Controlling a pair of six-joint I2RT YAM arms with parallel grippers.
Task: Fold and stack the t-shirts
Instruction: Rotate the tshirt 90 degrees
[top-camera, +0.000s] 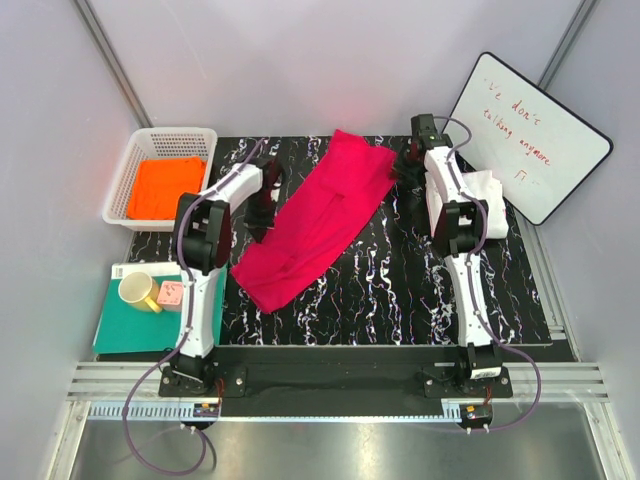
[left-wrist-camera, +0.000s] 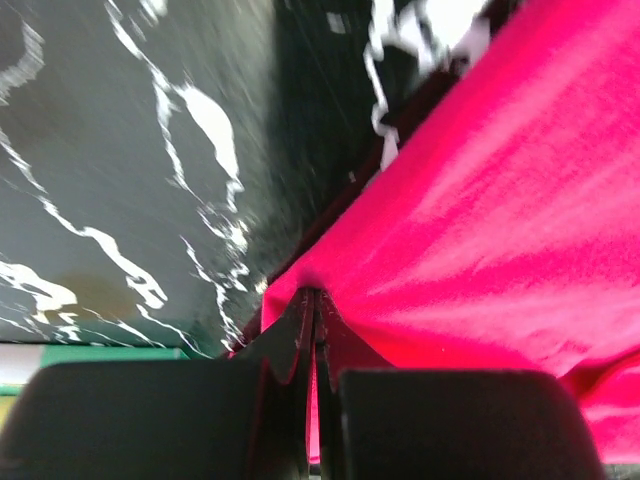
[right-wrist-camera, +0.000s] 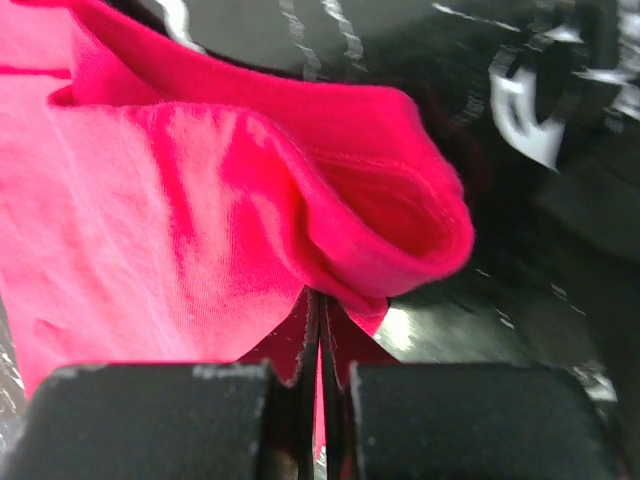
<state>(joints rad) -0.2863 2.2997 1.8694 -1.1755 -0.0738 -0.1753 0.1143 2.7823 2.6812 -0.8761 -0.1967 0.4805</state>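
Left pincer (left-wrist-camera: 315, 295), right pincer (right-wrist-camera: 320, 297) extended, pinching t-shirt (top-camera: 320, 215).

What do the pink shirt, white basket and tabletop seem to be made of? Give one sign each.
The pink shirt: soft matte knit cloth, perhaps cotton; it creases and shows a stitched hem. The basket: seemingly rigid white plastic, with lattice walls. The tabletop: black with white marble-like veins and slight sheen; perhaps printed mat or laminate.

Bare mat (top-camera: 400, 290) right of crimson-pink t-shirt (top-camera: 320, 215)
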